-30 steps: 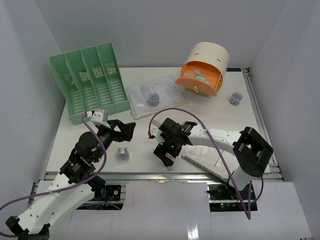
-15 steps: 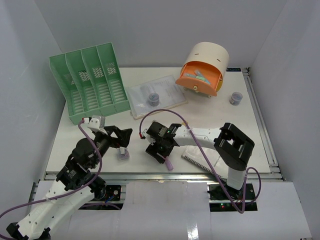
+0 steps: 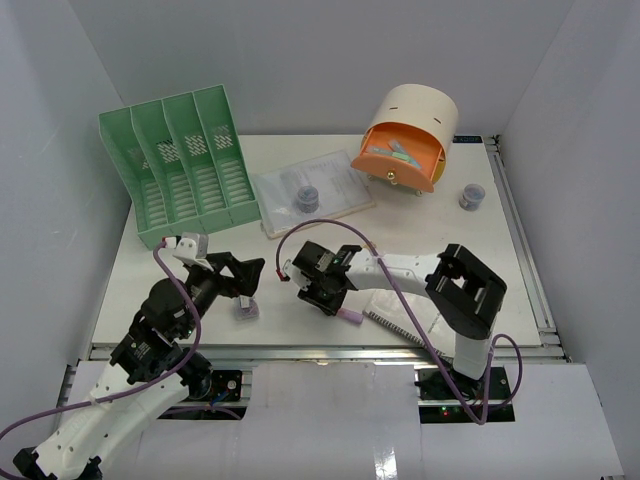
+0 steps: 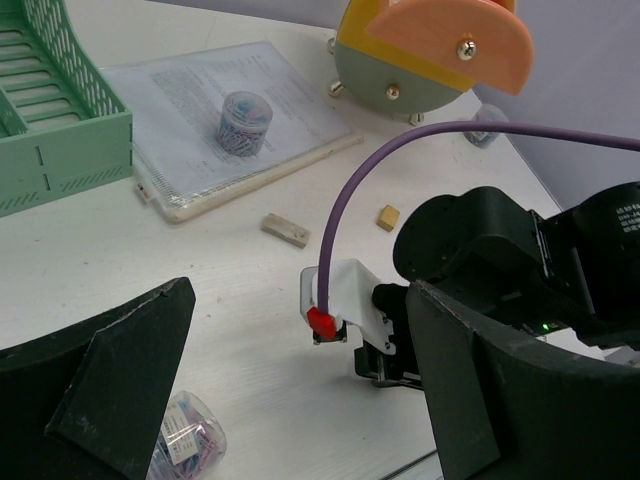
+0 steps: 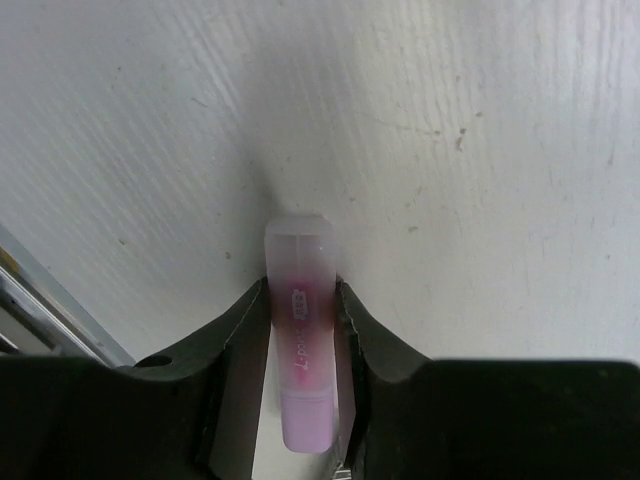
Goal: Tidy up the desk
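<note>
White worktop [image 3: 450, 240]: at six o'clock the right pincer [image 5: 300, 297] pinches a pink tube [image 5: 298, 250] (ready to tidy it away, I think); the left pincer [image 3: 250, 283] hangs wide open.

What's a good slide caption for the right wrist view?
Right gripper pinching a pink tube on the white desk.

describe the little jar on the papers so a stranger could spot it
Find the green file rack at the far left of the desk; a clear sleeve of papers lies just right of it. The small round jar stands on that sleeve, while the similar jar far right stands on bare desk.
</note>
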